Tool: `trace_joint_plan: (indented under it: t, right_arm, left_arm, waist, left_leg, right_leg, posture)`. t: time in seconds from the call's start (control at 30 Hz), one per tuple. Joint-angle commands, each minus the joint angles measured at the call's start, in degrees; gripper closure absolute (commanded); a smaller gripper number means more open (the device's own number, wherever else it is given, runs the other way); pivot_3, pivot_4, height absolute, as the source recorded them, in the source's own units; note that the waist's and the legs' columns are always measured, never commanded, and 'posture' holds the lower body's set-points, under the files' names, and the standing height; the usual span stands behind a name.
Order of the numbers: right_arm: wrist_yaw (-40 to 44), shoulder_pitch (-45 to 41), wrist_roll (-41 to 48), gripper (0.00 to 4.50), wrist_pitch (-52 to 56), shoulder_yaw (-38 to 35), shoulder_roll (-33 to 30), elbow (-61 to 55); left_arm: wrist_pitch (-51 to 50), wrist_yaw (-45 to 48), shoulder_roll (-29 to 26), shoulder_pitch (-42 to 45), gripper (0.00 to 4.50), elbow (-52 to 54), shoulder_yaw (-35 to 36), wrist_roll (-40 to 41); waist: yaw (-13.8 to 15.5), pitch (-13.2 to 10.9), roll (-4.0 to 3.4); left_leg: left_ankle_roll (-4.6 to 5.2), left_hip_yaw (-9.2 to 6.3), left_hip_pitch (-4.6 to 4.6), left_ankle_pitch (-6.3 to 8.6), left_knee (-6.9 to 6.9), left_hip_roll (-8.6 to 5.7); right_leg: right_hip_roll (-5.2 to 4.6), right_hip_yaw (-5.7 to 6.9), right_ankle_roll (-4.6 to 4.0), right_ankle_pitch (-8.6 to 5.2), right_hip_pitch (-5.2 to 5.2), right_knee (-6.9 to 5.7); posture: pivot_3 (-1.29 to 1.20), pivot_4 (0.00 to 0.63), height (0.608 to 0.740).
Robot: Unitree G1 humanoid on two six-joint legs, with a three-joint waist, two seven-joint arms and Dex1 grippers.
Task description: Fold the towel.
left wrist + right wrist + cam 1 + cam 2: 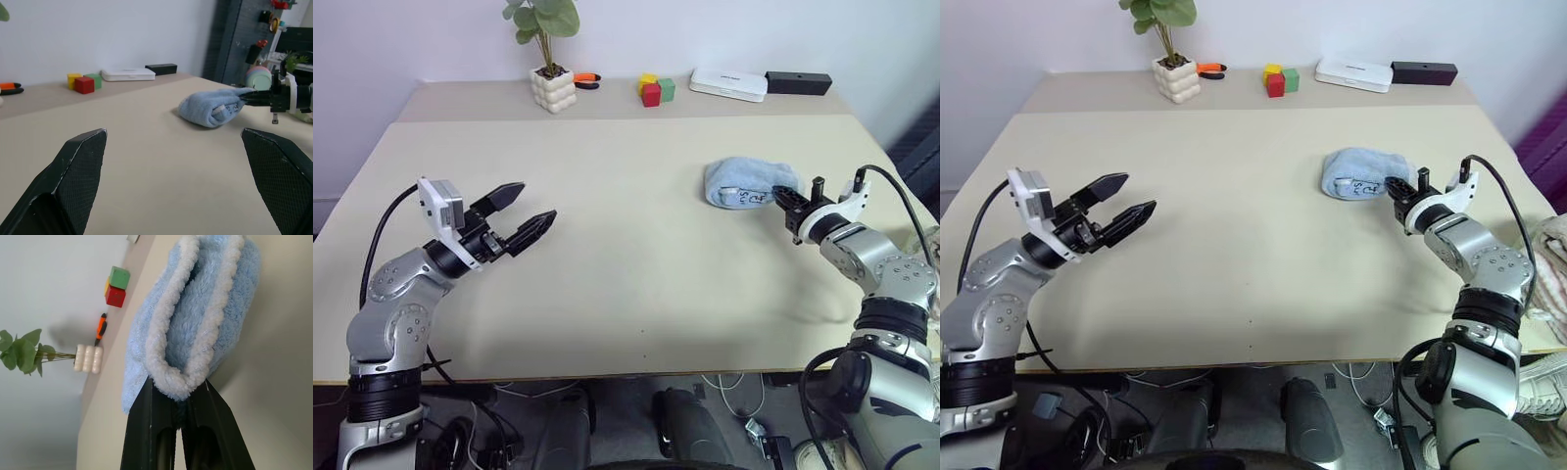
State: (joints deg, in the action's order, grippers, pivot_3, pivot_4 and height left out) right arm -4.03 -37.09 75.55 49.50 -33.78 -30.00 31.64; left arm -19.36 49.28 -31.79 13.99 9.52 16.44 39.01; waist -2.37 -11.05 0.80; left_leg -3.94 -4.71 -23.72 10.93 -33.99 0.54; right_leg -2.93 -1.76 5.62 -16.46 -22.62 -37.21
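The light blue towel lies bunched in a folded roll on the right side of the beige table, with a dark printed mark on its near face. My right gripper is shut on the towel's whitish edge at its right end; the two edging bands curl together just above the black fingers. My left gripper hovers open over the left side of the table, far from the towel, with nothing between its wide-spread fingers.
Along the back strip stand a potted plant, an orange-handled tool, coloured cubes, a white box and a black bar. A cream knitted lump lies off the table's right edge.
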Motion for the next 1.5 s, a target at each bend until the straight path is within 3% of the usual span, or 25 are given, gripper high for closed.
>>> trace_joint_plan:
  t: [0.03,0.57,0.67,0.9,0.93,1.03,1.5]
  right_arm:
    - [1.38,0.64,-1.77,4.43,0.64,-1.97,-1.63,-1.72]
    - [4.51,5.65,-4.81,4.43,2.78,-4.60,-0.18,-6.74]
    - [3.24,5.93,-4.46,3.52,2.12,-5.70,1.07,-6.92]
    - [2.58,5.64,-5.46,0.22,2.20,-6.52,1.96,-6.33]
    - [2.61,5.29,-5.69,0.04,2.10,-6.60,1.79,-5.99]
    - [2.73,4.76,-6.01,0.04,2.09,-6.86,1.57,-5.52]
    - [5.42,6.76,-13.26,0.04,-2.10,-6.56,-1.02,-10.98]
  left_arm:
    - [0.80,0.57,-0.25,0.67,0.00,0.78,0.13,0.19]
    - [0.94,1.66,-0.14,1.76,0.00,-0.23,-0.94,-0.15]
    - [1.02,2.30,-0.71,1.44,0.00,-0.02,-1.15,-0.54]
    - [-7.50,7.88,-6.15,-3.90,0.00,2.58,-3.00,3.11]
    - [-9.29,8.71,-6.88,-4.45,0.00,2.64,-3.14,4.20]
    - [-15.44,8.16,-8.28,-5.12,0.00,3.04,-3.22,7.11]
    - [-13.06,9.23,-6.84,-3.15,0.00,1.51,-4.07,5.25]
  waist:
    - [0.04,0.00,0.00]
    - [0.01,0.00,0.00]
    - [0.00,0.00,0.00]
    - [-0.12,-0.01,-0.01]
    - [-0.13,-0.01,-0.01]
    - [-0.01,-0.01,-0.01]
    - [0.16,-0.01,-0.02]
  left_leg:
    - [0.00,0.00,0.00,0.00,0.00,0.00]
    - [0.00,0.00,0.00,0.00,-0.01,0.02]
    - [0.00,0.00,0.00,0.00,-0.01,0.03]
    - [0.02,0.03,0.01,0.01,0.00,0.04]
    - [0.02,0.02,0.01,0.01,0.00,0.05]
    - [0.02,0.02,0.02,0.01,-0.02,0.08]
    - [0.02,0.04,0.02,0.01,-0.03,0.09]
  right_leg:
    - [0.00,0.00,0.00,0.00,0.00,0.00]
    - [0.04,-0.01,0.01,0.01,0.00,-0.01]
    - [0.04,-0.01,0.01,0.01,0.00,-0.01]
    - [0.05,-0.05,-0.01,0.01,-0.02,-0.01]
    - [0.06,-0.05,-0.01,0.01,-0.02,-0.03]
    - [0.07,-0.05,-0.05,0.01,-0.01,-0.02]
    - [0.09,-0.06,-0.08,0.01,-0.02,-0.01]
  posture:
    - [0.00,0.150,0.740]
    - [0.00,0.150,0.740]
    - [0.00,0.150,0.740]
    - [0.00,0.150,0.740]
    - [0.00,0.150,0.740]
    - [0.00,0.150,0.740]
    - [0.00,0.150,0.740]
